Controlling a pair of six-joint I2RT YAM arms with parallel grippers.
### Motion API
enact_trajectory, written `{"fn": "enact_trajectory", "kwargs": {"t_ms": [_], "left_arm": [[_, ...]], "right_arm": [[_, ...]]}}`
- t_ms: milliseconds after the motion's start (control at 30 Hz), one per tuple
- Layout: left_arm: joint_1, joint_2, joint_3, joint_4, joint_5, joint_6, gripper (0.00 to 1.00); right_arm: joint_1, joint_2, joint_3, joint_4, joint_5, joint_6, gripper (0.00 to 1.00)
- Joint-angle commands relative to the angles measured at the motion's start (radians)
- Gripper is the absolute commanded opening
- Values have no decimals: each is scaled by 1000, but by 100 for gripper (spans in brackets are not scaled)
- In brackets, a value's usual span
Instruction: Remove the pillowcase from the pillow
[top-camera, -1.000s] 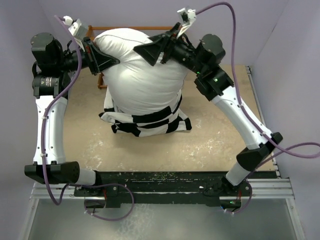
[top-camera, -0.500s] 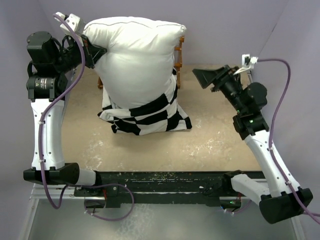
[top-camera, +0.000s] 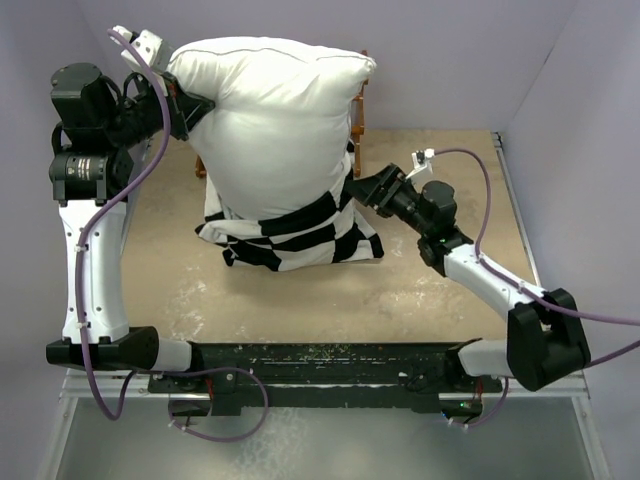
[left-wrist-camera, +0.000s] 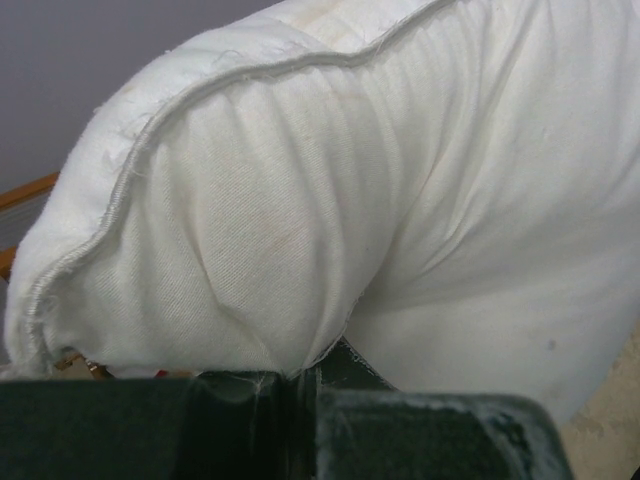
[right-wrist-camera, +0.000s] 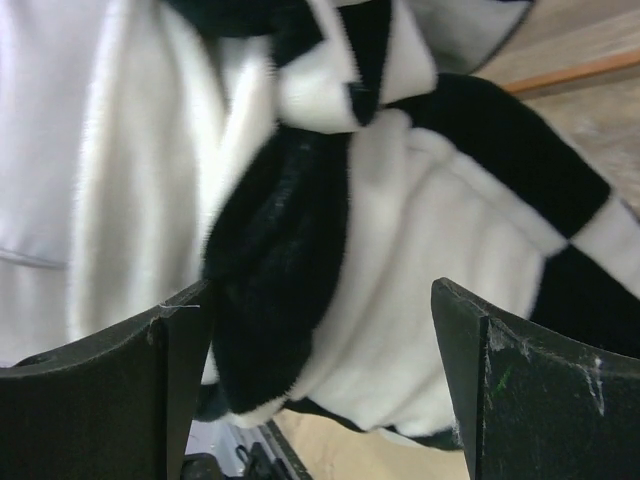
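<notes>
The plain white pillow hangs upright, its top held high at the back. My left gripper is shut on its upper left corner; in the left wrist view the white fabric is pinched between the closed jaws. The black and white checkered pillowcase is bunched round the pillow's lower end, resting on the table. My right gripper is open at the pillowcase's right edge; in the right wrist view the fleecy pillowcase lies between the spread fingers.
A wooden rack stands behind the pillow, mostly hidden. Purple walls close in at the back and both sides. The tan tabletop shows in front and to the right of the pillowcase.
My right arm let go of the pillow's upper right corner, swung out to the right, then dropped to the pillowcase's right edge. The pillow's top spread out flat. The left gripper kept its hold.
</notes>
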Motion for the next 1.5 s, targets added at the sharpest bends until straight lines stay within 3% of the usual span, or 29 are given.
{"fn": "enact_trajectory", "kwargs": {"t_ms": [0,167,233,400,500,567,867,1133,1300,1467], "left_arm": [[6,-19,39,-30,20,35,0],[6,-20,37,-34,25,35,0],[6,-21,38,-34,26,35,0],[6,-29,45,-32,26,34,0],[6,-39,55,-32,23,36,0],[6,-46,70,-37,20,36,0],[8,-67,168,-60,9,-15,0],[14,-53,267,-38,-183,16,0],[22,-46,266,-27,-207,5,0],[28,-47,271,7,-302,4,0]], "right_arm": [[32,32,34,272,-1,104,89],[68,109,61,323,26,151,86],[84,132,65,332,47,166,80],[91,150,35,326,100,199,45],[91,145,2,318,136,205,15],[91,143,-15,278,145,195,7],[79,133,-124,151,252,164,0],[63,192,-245,133,300,160,0],[63,215,-289,157,291,139,0],[63,207,-307,52,334,109,0]]}}
